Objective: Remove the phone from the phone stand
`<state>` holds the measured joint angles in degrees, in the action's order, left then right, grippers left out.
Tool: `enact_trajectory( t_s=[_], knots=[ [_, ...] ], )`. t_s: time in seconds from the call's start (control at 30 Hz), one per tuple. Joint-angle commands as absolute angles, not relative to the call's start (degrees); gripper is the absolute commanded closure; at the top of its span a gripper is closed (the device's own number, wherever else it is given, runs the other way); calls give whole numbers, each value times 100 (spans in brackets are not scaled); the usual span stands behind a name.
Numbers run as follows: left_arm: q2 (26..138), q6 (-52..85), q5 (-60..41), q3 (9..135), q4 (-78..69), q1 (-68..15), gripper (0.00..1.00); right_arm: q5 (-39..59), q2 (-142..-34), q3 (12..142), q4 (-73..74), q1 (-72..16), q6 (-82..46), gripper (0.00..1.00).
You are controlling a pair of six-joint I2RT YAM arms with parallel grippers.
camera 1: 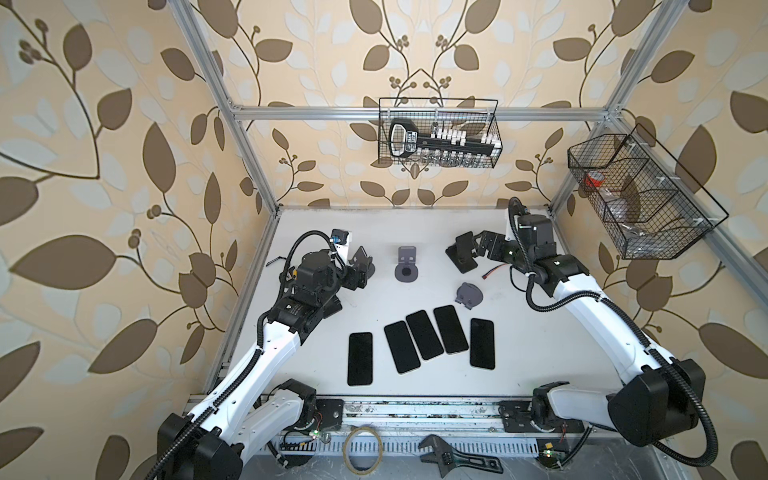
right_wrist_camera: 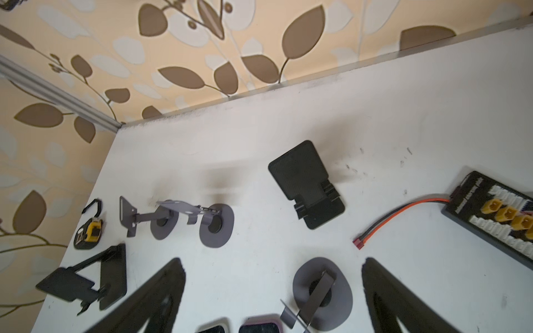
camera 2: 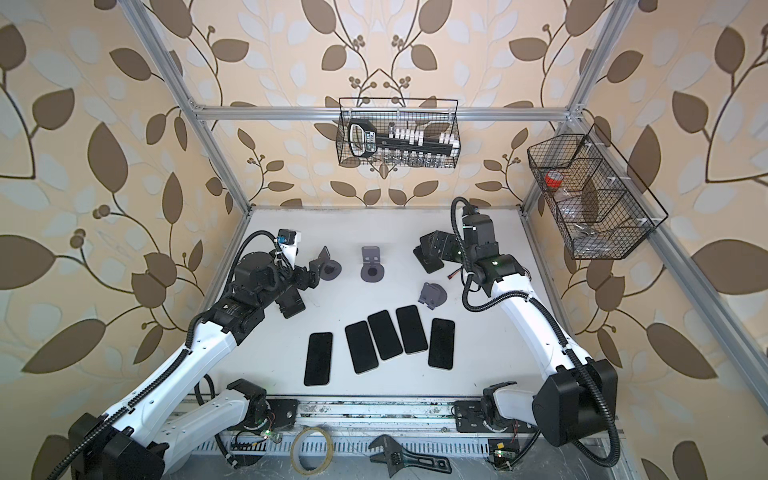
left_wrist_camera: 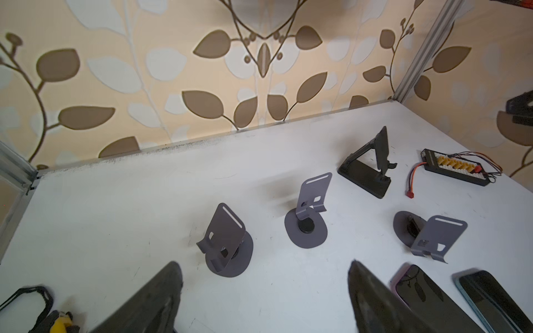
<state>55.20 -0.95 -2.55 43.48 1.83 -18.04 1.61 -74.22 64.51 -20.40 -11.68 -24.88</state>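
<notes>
Several dark phones (camera 1: 424,334) lie flat in a row on the white table (camera 1: 415,232); two show in the left wrist view (left_wrist_camera: 424,291). Three grey phone stands (camera 1: 406,266) (camera 1: 469,294) (left_wrist_camera: 227,239) and a black one (camera 1: 461,253) carry no phone. My left gripper (left_wrist_camera: 264,265) is open high above the table, still well away from the leftmost grey stand, nothing between its fingers (left_wrist_camera: 161,291). My right gripper (right_wrist_camera: 271,261) is open beside the black stand (right_wrist_camera: 305,184), with a grey stand (right_wrist_camera: 320,297) below its gap. Both grippers appear in a top view (camera 1: 357,272) (camera 1: 478,245).
A second black stand (right_wrist_camera: 86,279) sits by the left arm, with a yellow tape measure (right_wrist_camera: 89,233) near it. A black connector board with red wires (left_wrist_camera: 455,170) lies at the back right. Wire baskets (camera 1: 438,133) (camera 1: 640,195) hang on the frame. A wrench (camera 1: 457,457) lies in front.
</notes>
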Motion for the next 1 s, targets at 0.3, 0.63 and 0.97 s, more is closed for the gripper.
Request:
enact_trajectory(
  t_s=[0.3, 0.63, 0.97],
  knots=[
    [6271, 586, 2229, 3577, -1745, -1249, 10, -3198, -6699, 3861, 1643, -900, -1849, 3],
    [6360, -400, 3727, 2043, -4099, -1248, 9, -3378, -6802, 2019, 4119, -387, -1026, 1],
    [6706, -274, 3572, 1421, -5024, -1138, 9, -2435, -7695, 1540, 5261, -326, -760, 1]
  ],
)
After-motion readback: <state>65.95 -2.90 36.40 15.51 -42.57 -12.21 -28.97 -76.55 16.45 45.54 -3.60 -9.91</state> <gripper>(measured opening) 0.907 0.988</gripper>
